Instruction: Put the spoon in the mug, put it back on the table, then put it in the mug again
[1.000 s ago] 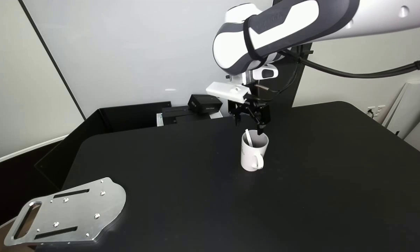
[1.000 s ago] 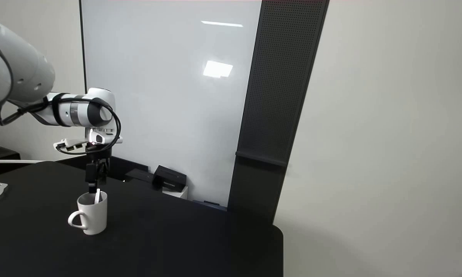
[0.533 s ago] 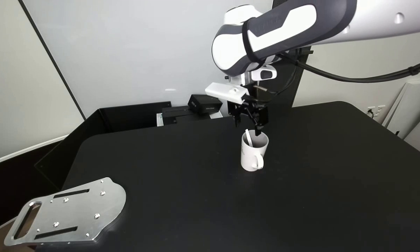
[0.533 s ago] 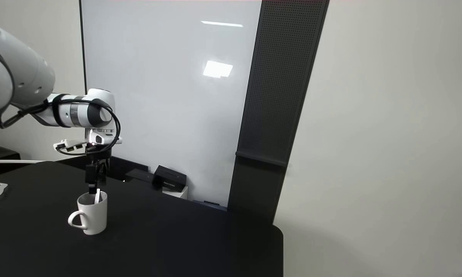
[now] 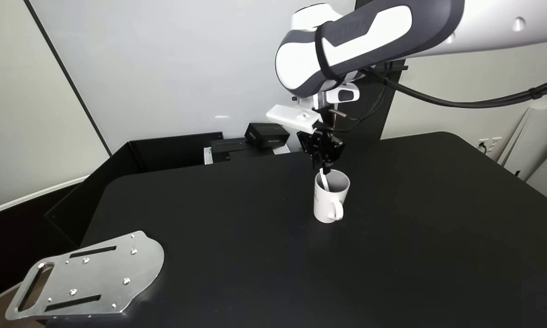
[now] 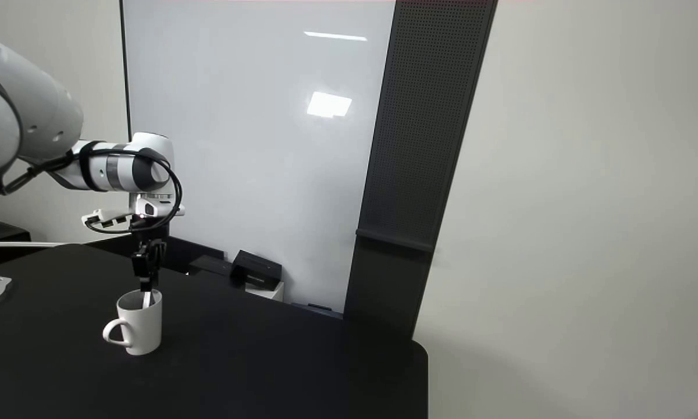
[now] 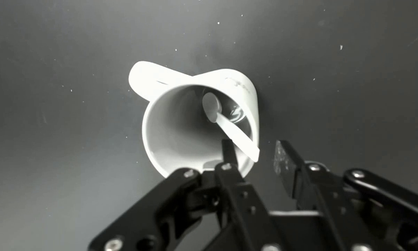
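Observation:
The white mug (image 5: 323,207) stands upright on the black table (image 5: 237,255) in both exterior views. Inside it leans the white spoon (image 7: 235,135), its bowl down on the mug's floor and its handle end sticking out past the rim. My gripper (image 7: 255,143) is over the mug's rim, with its fingers on either side of the spoon's handle end. A gap shows between each of the fingers (image 7: 280,157) and the handle, so the jaws stand part-way apart, holding nothing. In an exterior view the fingertips hover just above the spoon's tip at the mug (image 6: 142,331).
A grey metal plate (image 5: 95,273) with slots lies at the table's near corner. Behind the far table edge sit a black box (image 5: 266,135) and a black bin-like recess (image 5: 173,152). The mug's handle (image 7: 148,78) points away from the gripper's fingers.
The gripper's fingers have drawn closer together around the spoon's handle end. Mug and spoon stay where they were, and the arm has shifted only very slightly.

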Available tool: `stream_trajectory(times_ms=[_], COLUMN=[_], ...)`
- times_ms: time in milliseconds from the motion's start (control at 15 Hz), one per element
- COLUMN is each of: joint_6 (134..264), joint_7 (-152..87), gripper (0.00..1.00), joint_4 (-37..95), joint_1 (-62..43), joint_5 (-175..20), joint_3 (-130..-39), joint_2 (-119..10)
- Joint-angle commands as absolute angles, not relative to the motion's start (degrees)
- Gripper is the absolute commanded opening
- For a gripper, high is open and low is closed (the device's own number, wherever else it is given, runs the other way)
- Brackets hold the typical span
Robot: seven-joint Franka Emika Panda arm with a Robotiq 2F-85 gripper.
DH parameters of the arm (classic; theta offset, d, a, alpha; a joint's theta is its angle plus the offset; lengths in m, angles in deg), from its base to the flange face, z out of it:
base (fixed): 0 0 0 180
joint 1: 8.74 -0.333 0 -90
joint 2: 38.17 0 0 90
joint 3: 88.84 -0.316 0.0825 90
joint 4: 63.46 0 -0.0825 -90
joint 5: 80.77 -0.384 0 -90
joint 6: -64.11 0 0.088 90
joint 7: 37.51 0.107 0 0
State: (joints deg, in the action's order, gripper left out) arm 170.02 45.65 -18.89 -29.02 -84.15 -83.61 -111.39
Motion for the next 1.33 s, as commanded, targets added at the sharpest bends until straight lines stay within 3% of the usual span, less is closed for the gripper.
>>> stream_trajectory(times_ms=[0,133,1267], joint_6=[169.4,169.4,167.3], joint_7=[48.2,48.5,49.3], gripper=[0.05,0.0,0.01], joint_4=[-22.3,-22.4,-24.5], joint_1=[-29.3,-29.2,-29.0], joint_5=[-84.1,-84.1,-84.8], joint_3=[-83.0,-83.0,-83.0], joint_2=[-113.0,-113.0,-110.4])
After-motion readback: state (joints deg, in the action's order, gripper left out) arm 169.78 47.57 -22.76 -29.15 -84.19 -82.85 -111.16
